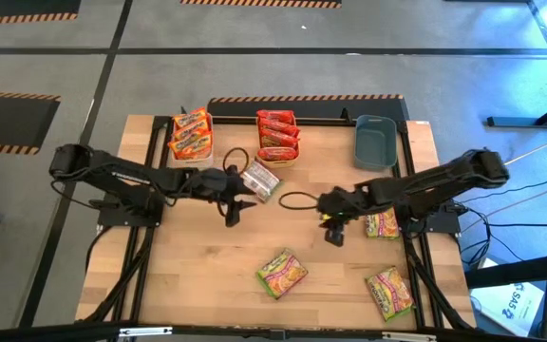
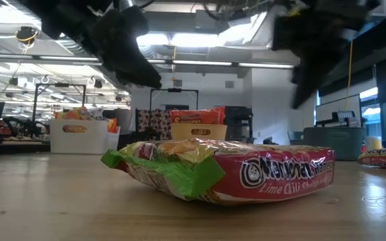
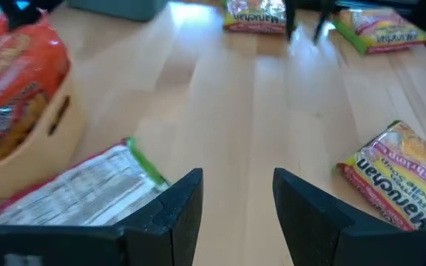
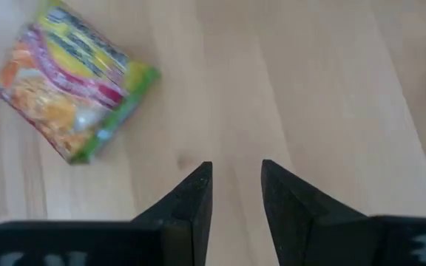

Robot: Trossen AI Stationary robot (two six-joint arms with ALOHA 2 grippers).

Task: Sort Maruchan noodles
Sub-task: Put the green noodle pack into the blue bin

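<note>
Sorting step: both grippers empty. Left gripper (image 1: 236, 198) parted beside silver-backed crinkly packet (image 1: 260, 180), table's far middle. Right gripper (image 1: 335, 226) parted. Next, probably: grasp green-yellow plastic packet (image 1: 282, 273).

Even overhead light falls on the wooden table (image 1: 198, 247), with soft shadows under the arms. In the low view, ceiling lights (image 2: 200, 40) glare white and the arms read as dark silhouettes; the near green packet (image 2: 226, 171) is fairly sharp. The left wrist view is blurred, with a bright patch on the wood.
</note>
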